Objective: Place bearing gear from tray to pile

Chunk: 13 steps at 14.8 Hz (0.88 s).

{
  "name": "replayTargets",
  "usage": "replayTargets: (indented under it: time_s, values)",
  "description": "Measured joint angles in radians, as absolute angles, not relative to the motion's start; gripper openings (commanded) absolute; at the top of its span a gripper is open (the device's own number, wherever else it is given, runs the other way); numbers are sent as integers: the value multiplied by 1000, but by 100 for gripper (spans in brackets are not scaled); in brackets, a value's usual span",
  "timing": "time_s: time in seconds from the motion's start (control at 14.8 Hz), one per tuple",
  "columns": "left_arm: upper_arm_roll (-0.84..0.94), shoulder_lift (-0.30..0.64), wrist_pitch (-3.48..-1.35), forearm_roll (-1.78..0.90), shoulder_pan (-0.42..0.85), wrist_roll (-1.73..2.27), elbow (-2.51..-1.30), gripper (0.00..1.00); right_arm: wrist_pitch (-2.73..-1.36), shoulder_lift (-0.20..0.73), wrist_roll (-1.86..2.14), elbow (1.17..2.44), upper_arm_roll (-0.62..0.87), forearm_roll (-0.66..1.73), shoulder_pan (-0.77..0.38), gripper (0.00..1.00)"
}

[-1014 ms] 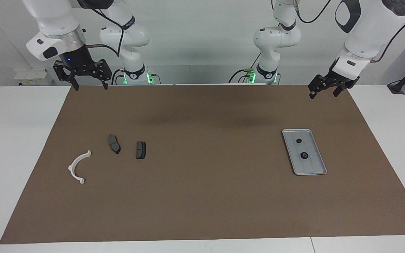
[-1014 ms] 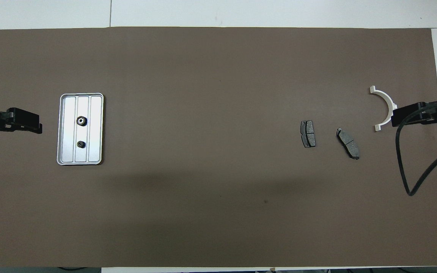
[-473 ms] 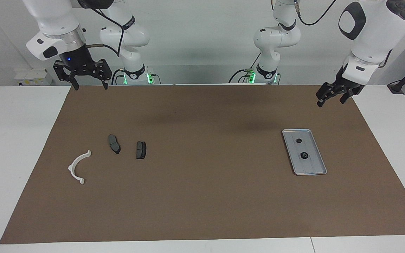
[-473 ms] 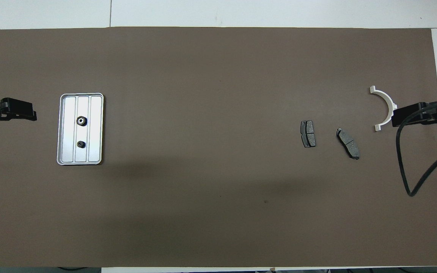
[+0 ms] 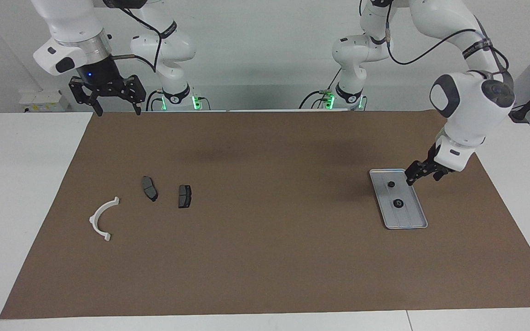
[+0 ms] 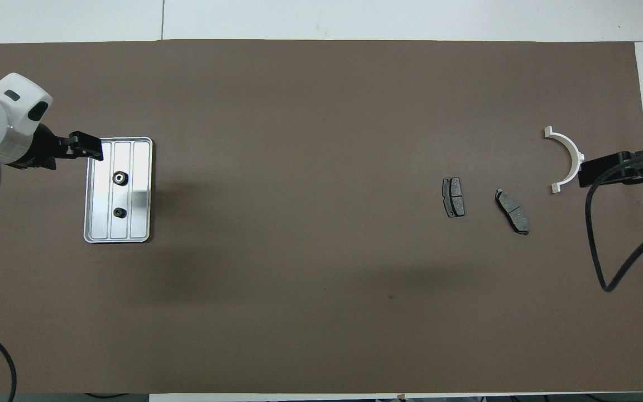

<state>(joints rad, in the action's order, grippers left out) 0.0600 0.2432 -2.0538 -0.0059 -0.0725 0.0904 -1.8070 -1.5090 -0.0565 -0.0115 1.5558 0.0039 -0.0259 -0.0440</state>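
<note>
Since a second ago the left gripper (image 5: 416, 177) has dropped from up near the robots' edge of the brown mat (image 5: 265, 257) to well above the tray's (image 6: 142, 195) rim, at the tray's end farther from the robots; its fingers look apart, holding nothing. Right gripper (image 5: 117, 110) unchanged, waiting high over the middle of the mat's edge at the right arm's end, fingers spread, empty.

Tray lies flat at the left arm's end of the table, long axis running toward and away from the robots, slightly skewed in the facing view. Two small dark gears sit in it along the middle lane: the bigger gear (image 6: 119, 178) farther from the robots, the smaller gear (image 6: 119, 212) nearer. Both lie flat, hole up.

Left arm's forearm slopes down, wrist bent, gripper angled down toward the tray.

Pile at the right arm's end: white half-ring bracket (image 5: 101, 219) and two dark brake pads (image 5: 149, 188) (image 5: 184, 196), all apart, untouched
</note>
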Motion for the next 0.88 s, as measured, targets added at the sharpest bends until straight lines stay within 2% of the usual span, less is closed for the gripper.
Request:
replayTargets:
  time_s: [0.2,0.34,0.41,0.74,0.88]
  values:
    - [59,335,-2131,-6,-75,90,-1831,100,-1509,-57,-12,1556,4,-26,-44,100]
    - [60,356,-2193,-6,-75,91,-1877,100,-1509,-57,-12,1556,4,-26,-44,100]
    - [60,357,-2220,-6,-75,91,-1902,97,-1509,-57,-12,1556,4,-26,-44,100]
    - [61,356,-2250,-6,-75,91,-1933,72,-1510,-58,-12,1556,4,-26,-44,100]
    - [63,356,-2250,-6,-74,93,-1939,52,-1510,-58,-12,1556,5,-26,-46,100]
